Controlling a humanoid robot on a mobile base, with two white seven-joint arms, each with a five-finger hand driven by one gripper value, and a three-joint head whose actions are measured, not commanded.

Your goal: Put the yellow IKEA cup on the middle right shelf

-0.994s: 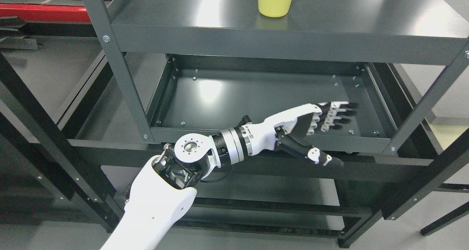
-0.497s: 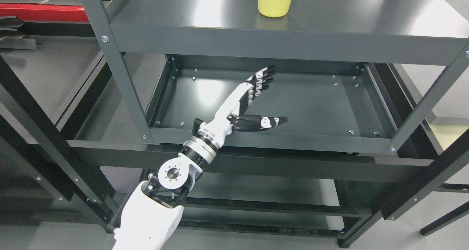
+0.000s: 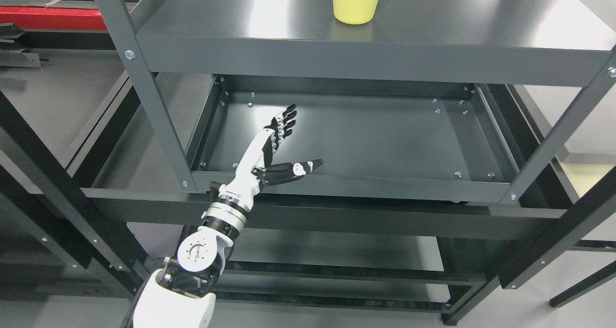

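1. The yellow cup (image 3: pixel 356 2) is sitting upright on the upper shelf (image 3: pixel 433 30) of the dark grey metal rack, right at the top edge of the head view, so its rim is getting cut off. Nothing is touching it.

2. The left arm (image 3: pixel 192 280) is coming in from the bottom left, white shell with a round silver joint at the elbow end, and it's reaching up and forward over the front lip of the shelf below.

3. The left hand (image 3: pixel 272 150) is hovering over the left part of that lower tray shelf (image 3: pixel 385 140), well below the cup and off to its left. It's nowhere near it.

4. Fingers: the four long ones (image 3: pixel 285 121) are slightly bent and spread, with gaps between them, pointing toward the back of the tray. The thumb (image 3: pixel 301 167) is sticking out to the right, away from them, so the hand is looking flat and open. It isn't holding anything.

5. The tray itself is showing just bare metal with some glare and small bolts around the corners.

6. Behind the rack on the far left there's a red strip (image 3: pixel 53 18) running along the background.

7. The right arm isn't showing up anywhere in the view.
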